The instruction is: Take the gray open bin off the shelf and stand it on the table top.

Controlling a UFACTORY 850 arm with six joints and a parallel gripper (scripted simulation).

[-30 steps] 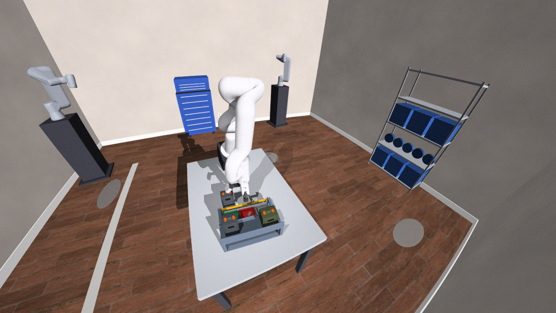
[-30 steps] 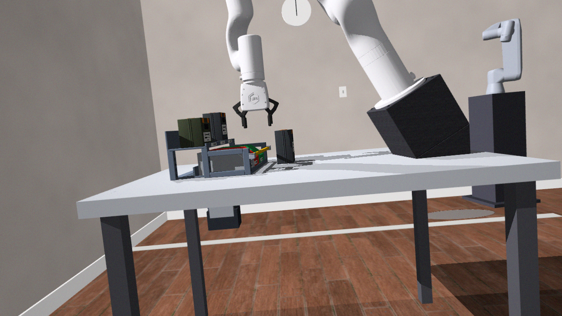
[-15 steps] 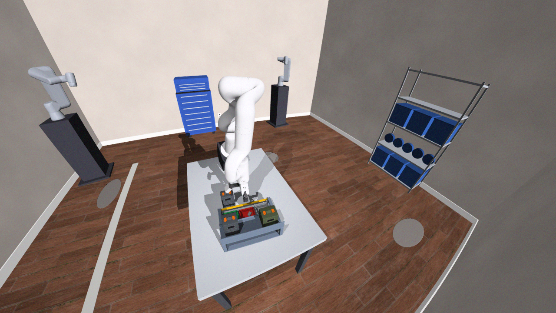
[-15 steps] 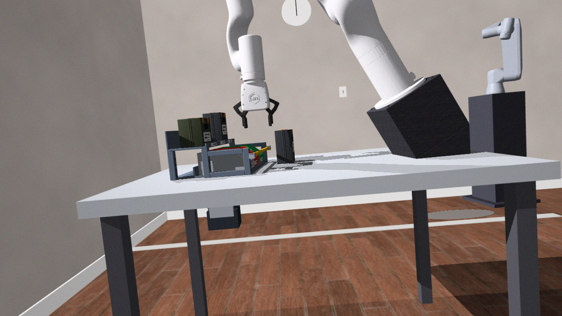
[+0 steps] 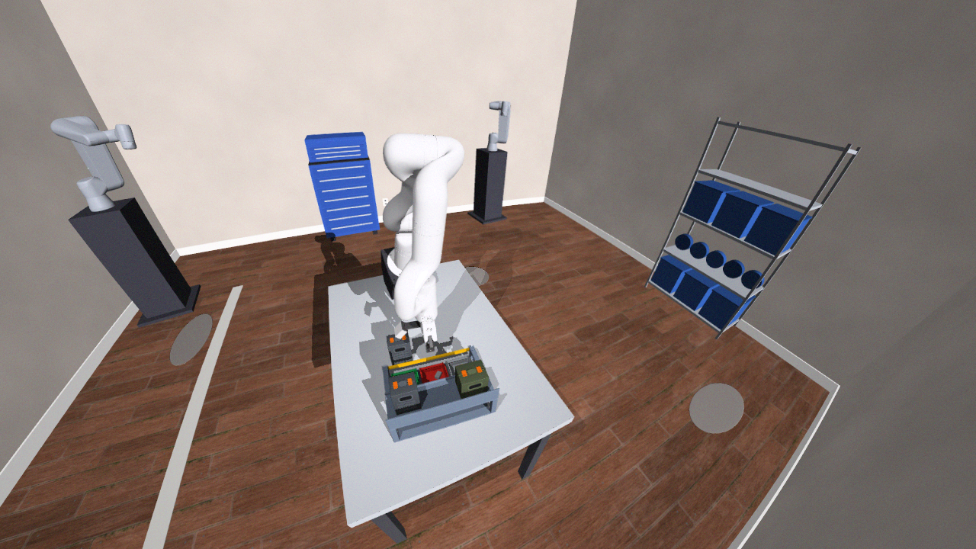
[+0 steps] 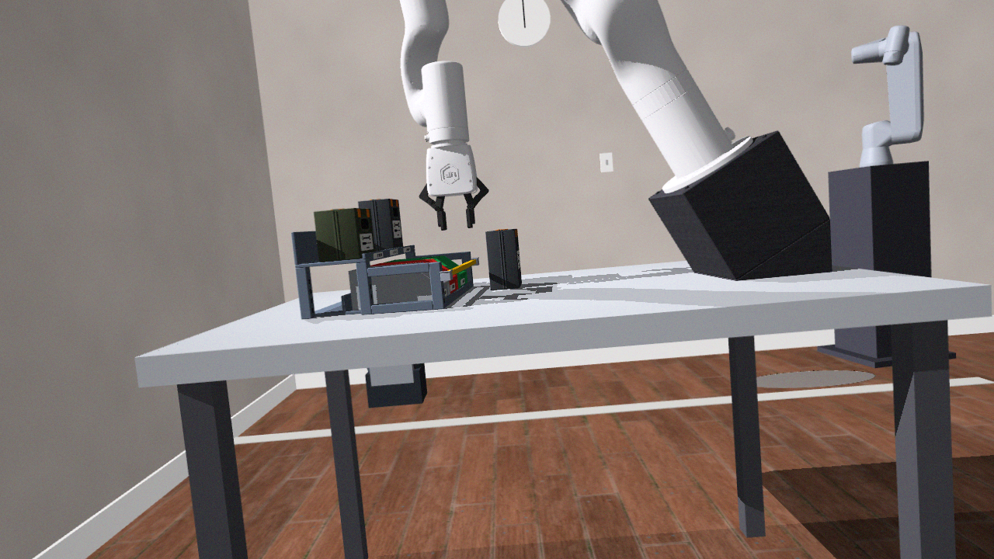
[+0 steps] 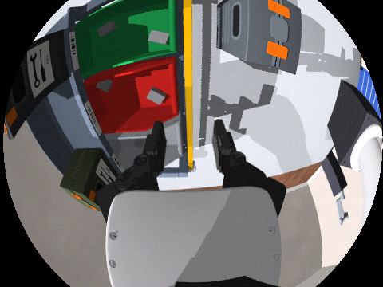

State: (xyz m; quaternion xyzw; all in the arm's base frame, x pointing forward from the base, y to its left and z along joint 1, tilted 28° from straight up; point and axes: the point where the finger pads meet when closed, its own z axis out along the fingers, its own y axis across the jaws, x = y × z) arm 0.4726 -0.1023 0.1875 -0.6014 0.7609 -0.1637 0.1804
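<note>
Gray bin (image 5: 454, 367) (image 6: 401, 289) (image 7: 127, 151) lies below the parted claw (image 5: 430, 348) (image 6: 456, 226) (image 7: 188, 124).

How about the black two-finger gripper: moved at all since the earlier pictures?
Yes, fingers only, inward: the nearer one has drawn away from the standing dark gray case with orange latches. The gripper as a whole hasn't visibly shifted.
</note>
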